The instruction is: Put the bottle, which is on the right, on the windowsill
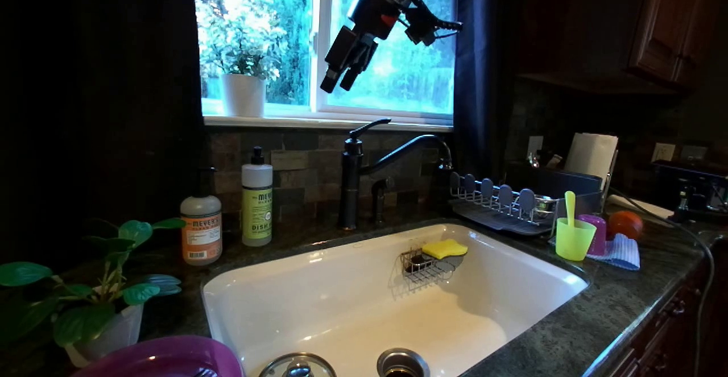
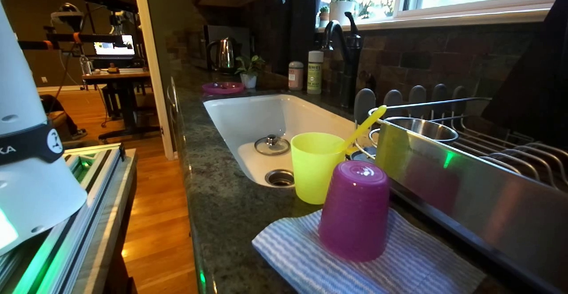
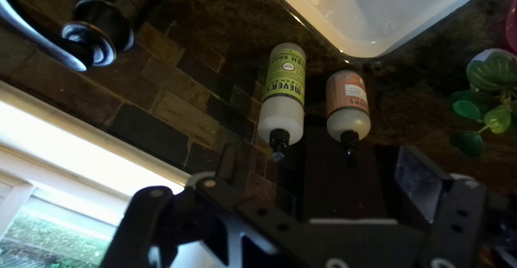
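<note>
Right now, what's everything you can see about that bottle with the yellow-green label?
The bottle is slim and cylindrical, apparently plastic, with pale rounded shoulders and a narrow black top. Its yellow-green label reads "Meyer's" and "Dish Soap". It stands upright on the dark countertop, between the orange-labelled bottle and the faucet, touching neither. The robot's gripper hangs higher up, not touching it. How full it is, I can't tell.

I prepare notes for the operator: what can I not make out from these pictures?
Windowsill: in the wrist view, the left edge cuts it off and the jaws cover part.
Dish soap bottle: in an exterior view, its finest label print is too small.
Purple cup: upside down in an exterior view, its walls hide the inside.
Computer screen: in an exterior view, too small to read.
</note>
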### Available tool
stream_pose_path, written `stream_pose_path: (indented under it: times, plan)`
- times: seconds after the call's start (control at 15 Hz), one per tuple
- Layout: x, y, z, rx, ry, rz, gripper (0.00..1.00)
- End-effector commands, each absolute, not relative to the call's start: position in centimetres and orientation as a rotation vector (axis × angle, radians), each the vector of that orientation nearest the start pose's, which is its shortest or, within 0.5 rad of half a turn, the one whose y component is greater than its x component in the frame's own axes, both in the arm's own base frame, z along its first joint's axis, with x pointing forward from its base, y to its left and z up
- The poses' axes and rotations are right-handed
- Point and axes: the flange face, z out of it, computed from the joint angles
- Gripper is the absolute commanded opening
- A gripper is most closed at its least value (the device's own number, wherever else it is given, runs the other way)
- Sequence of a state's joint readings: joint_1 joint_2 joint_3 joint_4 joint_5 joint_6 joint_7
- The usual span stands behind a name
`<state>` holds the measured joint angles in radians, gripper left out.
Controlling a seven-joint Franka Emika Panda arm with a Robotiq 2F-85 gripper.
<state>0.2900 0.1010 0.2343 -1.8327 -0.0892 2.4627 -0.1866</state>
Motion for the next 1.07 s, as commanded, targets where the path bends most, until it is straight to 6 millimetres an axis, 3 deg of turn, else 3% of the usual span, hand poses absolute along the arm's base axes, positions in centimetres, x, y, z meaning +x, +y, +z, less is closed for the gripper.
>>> stream_pose_path:
  times: [0.0,0.4,0.47,0.53,0.73,1.0]
  plan:
    - [55.5,32.3,51.1,-2.821,-0.909,-0.871,1.0]
    - [58.2,33.2,46.8,-2.85,-0.557,-1.009,1.0]
    - [58.5,33.6,46.2,-2.857,-0.584,-0.942,1.0]
    - [57.6,32.9,47.2,-2.85,-0.617,-0.958,1.0]
    - [58.0,32.7,46.6,-2.857,-0.612,-0.947,1.0]
    - [60.1,33.3,45.7,-2.841,-0.581,-1.009,1.0]
